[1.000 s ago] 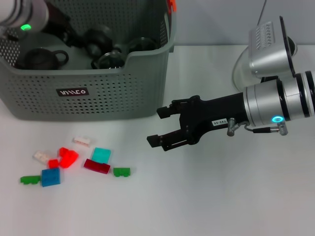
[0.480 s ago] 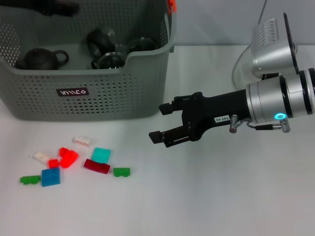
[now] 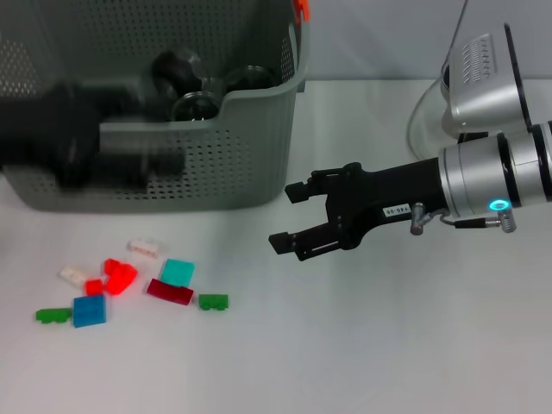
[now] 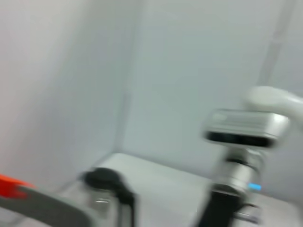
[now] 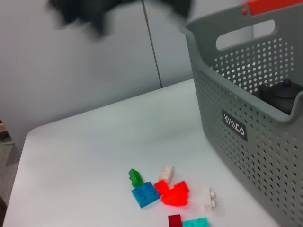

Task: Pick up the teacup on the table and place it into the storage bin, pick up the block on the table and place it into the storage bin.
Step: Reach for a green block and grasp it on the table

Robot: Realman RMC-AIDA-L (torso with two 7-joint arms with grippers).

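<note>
- Head view: right gripper (image 3: pixel 290 216), black fingers apart and empty, hovers right of the scattered plastic blocks (image 3: pixel 129 288).
- Left gripper (image 3: pixel 129 153) blurs across the grey-green perforated storage bin (image 3: pixel 250 155); finger state unclear.
- Bin sits far left, long axis left-right, holding dark teacups (image 3: pixel 177 71).

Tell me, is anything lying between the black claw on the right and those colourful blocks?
No. In the head view, only bare white table separates the right gripper from the blocks.
</note>
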